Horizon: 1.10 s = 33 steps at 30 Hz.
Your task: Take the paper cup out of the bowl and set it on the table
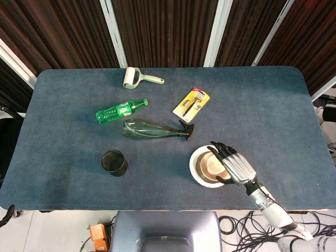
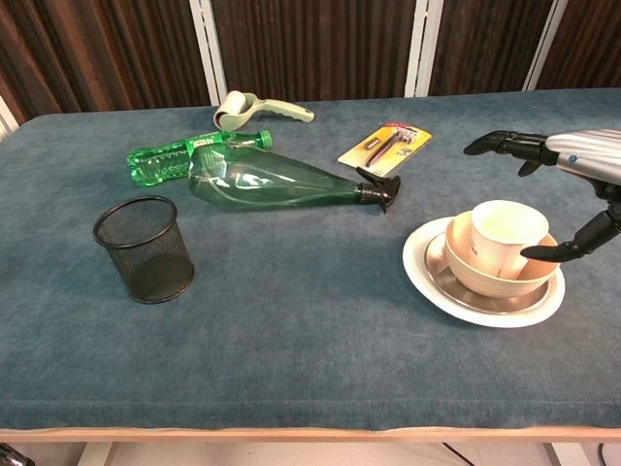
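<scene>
A white paper cup (image 1: 212, 166) (image 2: 508, 231) stands upright in a tan bowl (image 1: 201, 169) (image 2: 495, 280), which sits on a white plate (image 1: 192, 166) (image 2: 423, 270) near the table's front right. My right hand (image 1: 237, 166) (image 2: 582, 158) hovers just right of the bowl with its fingers spread above the rim. Its thumb (image 2: 563, 248) reaches toward the cup's right side, and I see nothing in the hand. Of my left hand, only a fingertip shows at the left edge of the head view.
A black mesh cup (image 1: 114, 162) (image 2: 144, 249) stands at front left. A large clear green bottle (image 1: 152, 129) (image 2: 272, 180) and a small green bottle (image 1: 119, 111) (image 2: 170, 160) lie mid-table. Further back are a lint roller (image 1: 137, 78) (image 2: 254, 109) and a packaged tool (image 1: 192, 103) (image 2: 386, 144).
</scene>
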Each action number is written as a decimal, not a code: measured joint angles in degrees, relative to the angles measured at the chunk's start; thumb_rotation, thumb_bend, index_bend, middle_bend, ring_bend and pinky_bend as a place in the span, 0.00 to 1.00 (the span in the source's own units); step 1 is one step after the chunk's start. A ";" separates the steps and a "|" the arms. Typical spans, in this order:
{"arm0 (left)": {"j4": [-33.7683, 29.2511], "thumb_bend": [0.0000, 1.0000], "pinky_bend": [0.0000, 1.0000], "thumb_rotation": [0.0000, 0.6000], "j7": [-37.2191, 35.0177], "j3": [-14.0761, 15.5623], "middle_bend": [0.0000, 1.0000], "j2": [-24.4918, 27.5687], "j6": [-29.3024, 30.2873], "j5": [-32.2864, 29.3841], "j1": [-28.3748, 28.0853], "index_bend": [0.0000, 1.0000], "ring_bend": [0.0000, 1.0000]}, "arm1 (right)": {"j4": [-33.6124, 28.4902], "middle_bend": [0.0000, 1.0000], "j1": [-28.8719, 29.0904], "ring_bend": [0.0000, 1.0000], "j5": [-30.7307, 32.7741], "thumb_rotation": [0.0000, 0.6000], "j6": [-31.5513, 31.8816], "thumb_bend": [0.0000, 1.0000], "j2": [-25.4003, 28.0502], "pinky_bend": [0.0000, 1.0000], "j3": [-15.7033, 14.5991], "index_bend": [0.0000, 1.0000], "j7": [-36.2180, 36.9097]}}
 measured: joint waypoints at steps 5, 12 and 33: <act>0.08 0.33 0.36 1.00 -0.37 -0.41 0.19 0.06 -0.10 0.06 0.32 0.05 0.18 | 1.32 0.04 0.05 0.05 0.78 1.00 -0.98 0.16 -0.54 0.19 0.09 0.10 -0.41; 0.11 0.33 0.36 1.00 -0.83 -1.73 0.19 -0.02 -0.78 -1.79 0.66 0.05 0.18 | 3.44 0.08 0.31 0.07 2.25 1.00 -2.41 0.16 -1.58 0.20 0.64 0.14 -0.16; -1.50 0.33 0.36 1.00 2.38 -3.31 0.19 0.14 -4.19 -3.47 0.29 0.05 0.18 | 7.01 0.30 0.07 0.36 0.31 1.00 -1.16 0.16 -4.18 0.49 0.94 0.39 1.95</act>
